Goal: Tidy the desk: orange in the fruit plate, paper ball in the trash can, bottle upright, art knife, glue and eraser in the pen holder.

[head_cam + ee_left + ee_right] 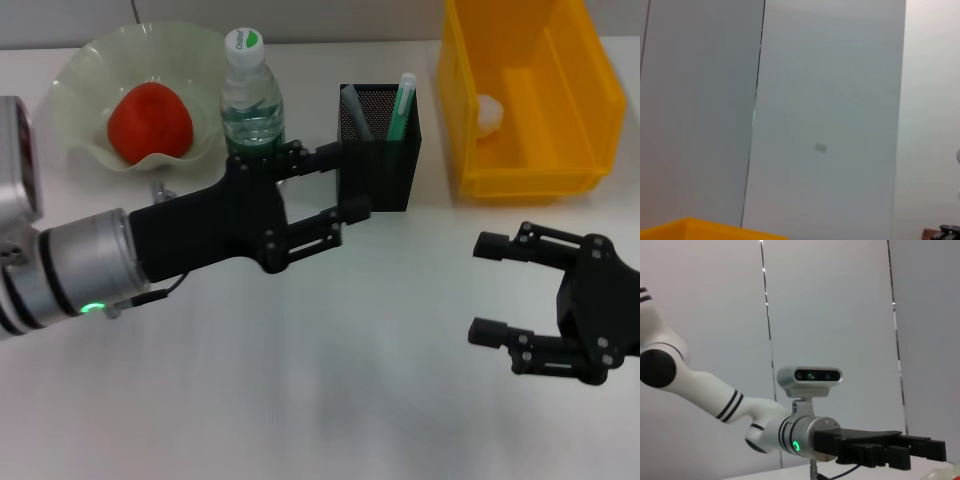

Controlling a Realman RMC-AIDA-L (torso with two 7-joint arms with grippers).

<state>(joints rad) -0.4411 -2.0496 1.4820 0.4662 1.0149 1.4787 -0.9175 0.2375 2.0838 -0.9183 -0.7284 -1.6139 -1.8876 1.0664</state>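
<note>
Head view: left claw (345, 183) reaches across to the pen holder (380, 150), fingers apart, empty, tips at the holder's near-left side. Glue (402, 105) and art knife (357, 112) stand inside the holder. Bottle (251, 98) upright just beside it. Orange (150, 122) in fruit plate (90, 75). Paper ball (488, 113) in trash can (530, 95). Right claw (492, 290) hovers over bare worktop (330, 380), fingers apart, empty. Right wrist view alone shows the left claw (920, 450) side-on. Left wrist view: only trash can rim (705, 227).

My head camera looks steeply down on the tabletop (300, 400). My left wrist camera faces the wall, catching the trash can (700, 230) rim. My right wrist camera looks sideways at my left gripper (927, 450).
</note>
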